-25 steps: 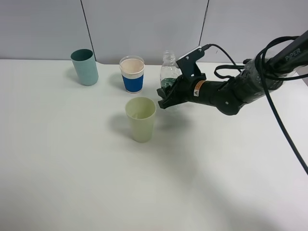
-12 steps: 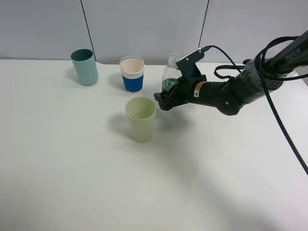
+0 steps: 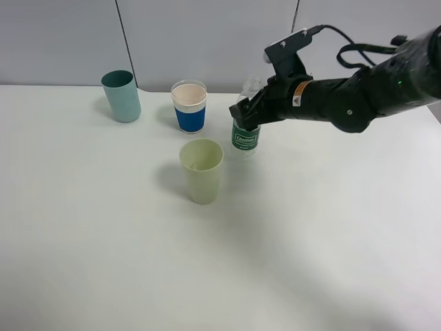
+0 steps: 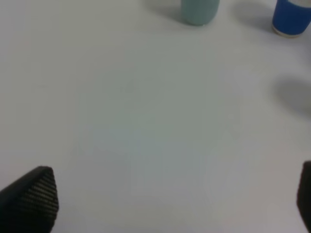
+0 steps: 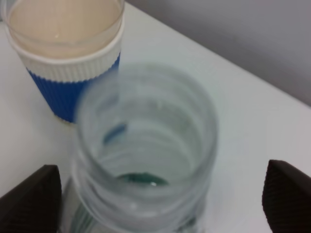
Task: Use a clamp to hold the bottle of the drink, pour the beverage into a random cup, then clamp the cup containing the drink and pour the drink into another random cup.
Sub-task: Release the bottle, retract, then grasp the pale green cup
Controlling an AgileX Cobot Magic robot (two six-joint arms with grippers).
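Observation:
A clear bottle with a green label (image 3: pixel 244 138) stands upright on the white table (image 3: pixel 310 227), its mouth open. My right gripper (image 3: pixel 248 112) is at the bottle's upper body. In the right wrist view (image 5: pixel 158 199) its fingertips (image 5: pixel 30 198) stand wide apart on either side of the bottle (image 5: pixel 146 141) without touching it. A blue and white cup (image 3: pixel 189 107) (image 5: pixel 65 53) stands just left of the bottle. A pale green cup (image 3: pixel 202 170) stands in front and a teal cup (image 3: pixel 122 96) at the far left. My left gripper (image 4: pixel 165 204) is open and empty.
The left wrist view shows bare table with the teal cup (image 4: pixel 198 10) and the blue cup (image 4: pixel 292 17) at its far edge. A grey panel wall (image 3: pixel 207 41) runs behind the table. The right arm's cables (image 3: pixel 365 52) loop above the back right.
My right gripper has risen from the bottle's body to just below its neck. The bottle's label, hidden before, now shows, and the bottle stands free on the table.

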